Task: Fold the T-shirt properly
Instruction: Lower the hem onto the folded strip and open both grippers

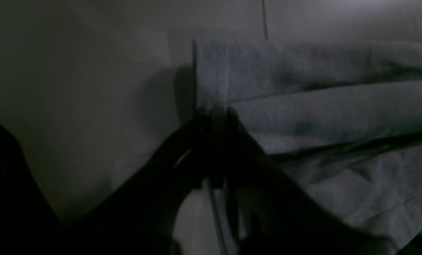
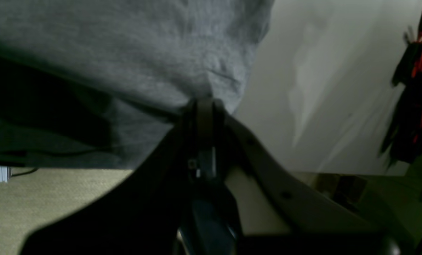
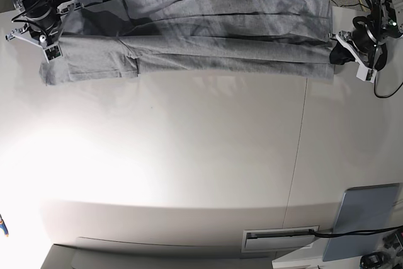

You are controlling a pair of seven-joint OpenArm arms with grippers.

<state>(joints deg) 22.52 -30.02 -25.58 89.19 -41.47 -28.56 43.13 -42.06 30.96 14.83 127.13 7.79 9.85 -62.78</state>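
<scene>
We hold the long heather-grey cotton T-shirt (image 3: 195,33) stretched between both grippers: left gripper (image 1: 216,111) pinched on one end, right gripper (image 2: 205,102) on the other. Beyond the fingertips it sags; thin pinches could slip and wreck the fold.

A heather-grey T-shirt (image 3: 201,29) stretched out long and narrow across the far side of the white table — folded lengthwise in soft pleats, one short sleeve hanging at the left end.
</scene>
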